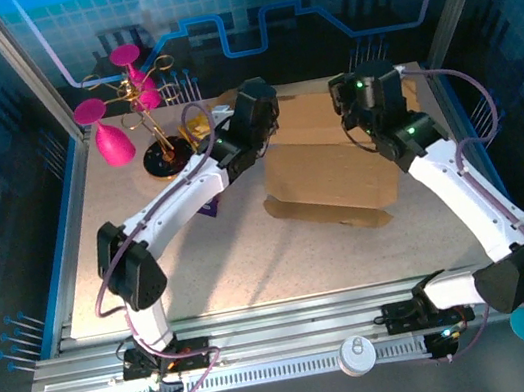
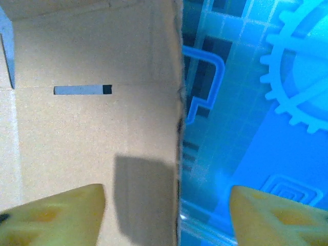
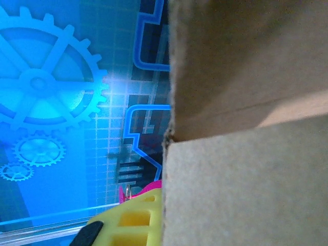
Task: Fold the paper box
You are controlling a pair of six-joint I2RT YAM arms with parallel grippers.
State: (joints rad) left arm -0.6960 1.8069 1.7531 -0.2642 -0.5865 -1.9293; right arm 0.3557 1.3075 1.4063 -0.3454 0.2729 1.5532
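The paper box [image 1: 325, 180], a big brown cardboard sheet with flaps, lies at the back of the surface [image 1: 204, 267]. The left pincer [image 2: 165, 197] is wide open at its edge, holding nothing. The right pincer [image 3: 163, 205] is pinched tight on a flap. With only one grip, that flap might flop down.

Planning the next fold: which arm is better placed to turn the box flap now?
Right, I think: the right gripper is shut on a panel of the paper box, while the left gripper stands open astride its edge.
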